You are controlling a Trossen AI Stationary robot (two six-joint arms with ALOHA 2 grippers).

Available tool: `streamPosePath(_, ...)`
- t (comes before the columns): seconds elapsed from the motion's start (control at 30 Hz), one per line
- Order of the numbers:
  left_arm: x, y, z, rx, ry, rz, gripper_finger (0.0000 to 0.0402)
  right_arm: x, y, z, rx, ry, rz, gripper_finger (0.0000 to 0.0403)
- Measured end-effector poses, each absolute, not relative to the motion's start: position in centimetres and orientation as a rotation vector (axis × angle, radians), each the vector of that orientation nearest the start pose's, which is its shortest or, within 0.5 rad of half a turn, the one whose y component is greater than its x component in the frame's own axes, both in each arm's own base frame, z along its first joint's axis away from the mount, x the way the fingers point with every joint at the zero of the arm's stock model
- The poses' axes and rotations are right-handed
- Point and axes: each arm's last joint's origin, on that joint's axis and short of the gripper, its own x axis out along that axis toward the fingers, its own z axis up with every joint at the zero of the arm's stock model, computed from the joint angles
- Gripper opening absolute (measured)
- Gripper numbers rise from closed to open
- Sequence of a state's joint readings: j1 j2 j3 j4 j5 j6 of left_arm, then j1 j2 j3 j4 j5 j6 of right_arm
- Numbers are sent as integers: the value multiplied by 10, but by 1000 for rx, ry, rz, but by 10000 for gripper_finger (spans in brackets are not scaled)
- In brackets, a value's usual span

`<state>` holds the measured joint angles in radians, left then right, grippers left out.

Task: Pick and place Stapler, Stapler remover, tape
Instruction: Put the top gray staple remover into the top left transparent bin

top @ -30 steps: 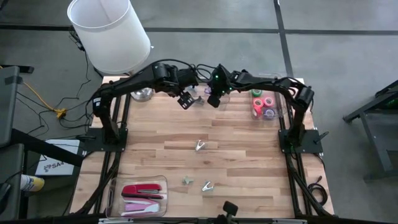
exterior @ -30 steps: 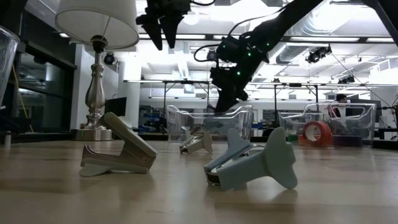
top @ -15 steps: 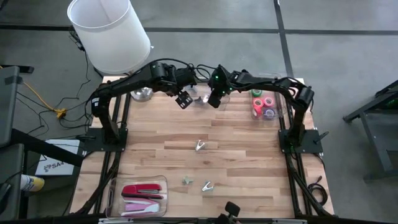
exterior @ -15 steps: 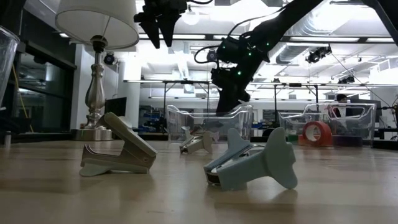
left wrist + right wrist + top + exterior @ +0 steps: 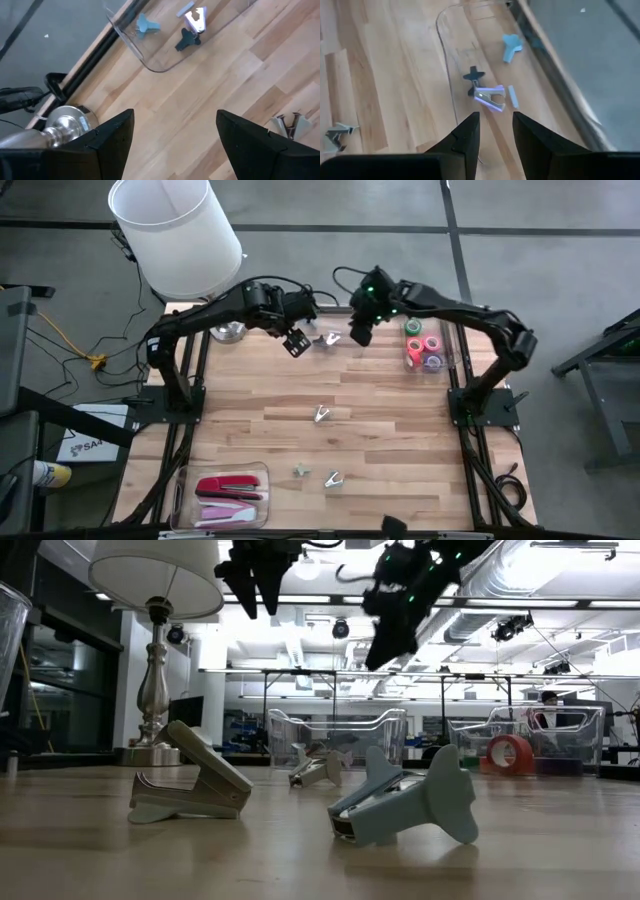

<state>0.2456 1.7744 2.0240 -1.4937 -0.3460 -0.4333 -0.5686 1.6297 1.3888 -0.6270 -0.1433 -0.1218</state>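
One camera looks straight down on the whole table [image 5: 400, 440]. Another sits at tabletop height, facing the room. Both wrist cameras look down, close, sharing the clear tray [image 5: 150, 62] at the far edge.

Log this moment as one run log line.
left gripper: open, hovering, empty | right gripper: slightly open, empty, above clear bin | staple remover: lying in bin
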Motion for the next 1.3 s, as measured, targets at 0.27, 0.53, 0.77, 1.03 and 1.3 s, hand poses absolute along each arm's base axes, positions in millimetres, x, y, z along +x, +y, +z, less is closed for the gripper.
streamPosePath(0.27, 320, 76, 364, -351, 1203, 780, 278, 252, -159, 341, 118, 780, -419, 108)
streamPosePath(0.53, 338, 46, 328, -457, 1194, 707, 278, 209, -133, 363, 169, 815, -489, 138)
streamPosePath(0.77, 351, 25, 292, -618, 1149, 658, 278, 188, -121, 367, 199, 881, -502, 206)
streamPosePath(1.03, 358, 14, 258, -814, 1120, 603, 278, 177, -113, 369, 175, 924, -456, 262)
streamPosePath(1.3, 370, -11, 224, -790, 1092, 517, 278, 168, -105, 375, 160, 902, -401, 267)
